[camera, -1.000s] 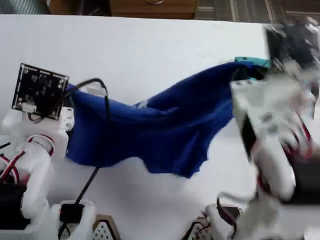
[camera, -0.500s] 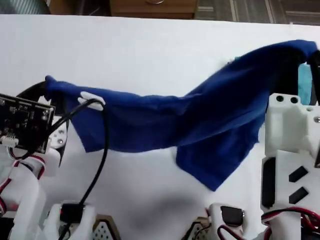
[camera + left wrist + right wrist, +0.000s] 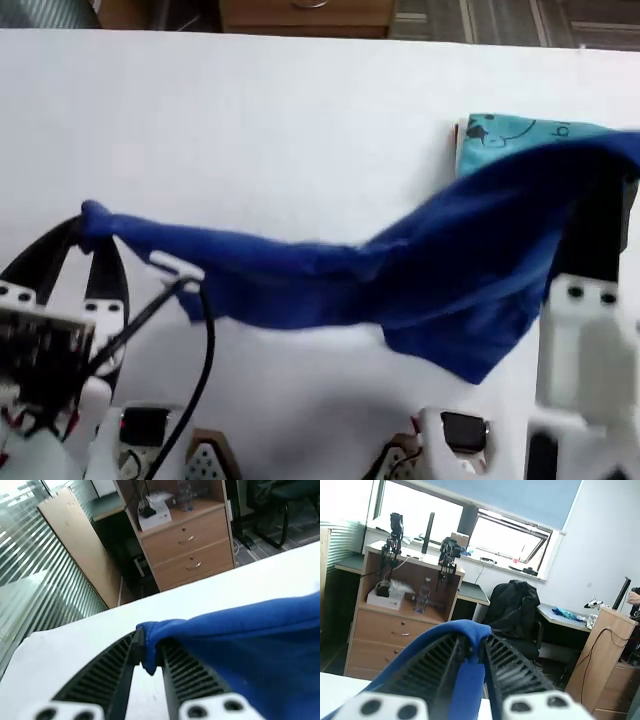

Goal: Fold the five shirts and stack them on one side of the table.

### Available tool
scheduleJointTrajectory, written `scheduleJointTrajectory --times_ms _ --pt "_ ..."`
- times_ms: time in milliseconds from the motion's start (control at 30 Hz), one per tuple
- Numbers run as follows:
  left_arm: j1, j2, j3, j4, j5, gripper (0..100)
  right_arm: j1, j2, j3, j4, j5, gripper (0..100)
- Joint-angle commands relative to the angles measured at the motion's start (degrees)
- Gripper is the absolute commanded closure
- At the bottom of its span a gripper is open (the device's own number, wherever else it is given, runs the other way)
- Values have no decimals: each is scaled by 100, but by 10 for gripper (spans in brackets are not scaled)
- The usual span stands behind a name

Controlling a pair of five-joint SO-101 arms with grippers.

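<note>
At the left of the high view, the left gripper has its jaws nipped together on one corner of the blue shirt. Its wrist view shows the same grip close up, the ribbed fingers closed on a small bunch of blue cloth with hardly any gap between them. Half a second ago this corner sat higher in the frame and further out over the table. It has since been drawn back toward the arm bases, with the black cable looping over the cloth near it. From that corner the shirt runs across the middle as a long, sagging band, lifted off the white surface rather than lying on it, and its loose lower flap hangs down toward the right. A second ago the cloth was narrower and more bunched. Further right, the folded teal shirt lies flat near the table's right edge. The blue cloth covered it before, but its top strip is now exposed behind the raised hem. At the far right, the right gripper is likewise clamped on a ridge of blue fabric, held high. In my judgement the two arms have picked the shirt up by its ends and stretched it, ready to lay it flat for folding, so the fold itself is not yet begun.
</note>
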Motion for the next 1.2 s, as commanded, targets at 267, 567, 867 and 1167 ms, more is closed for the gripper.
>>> scheduleJointTrajectory --times_ms 267,567,867,1167 --pt "-9 -281 -119 255 26 974 4 -31 -862 822 -211 979" --pt "-633 -668 -119 378 -18 973 -13 -66 -1073 1059 -264 979" --pt "-633 -730 -119 378 -18 973 -453 -347 -1020 1174 -352 979" --pt "-633 -686 673 -123 -18 973 -505 242 -475 1051 -360 978"
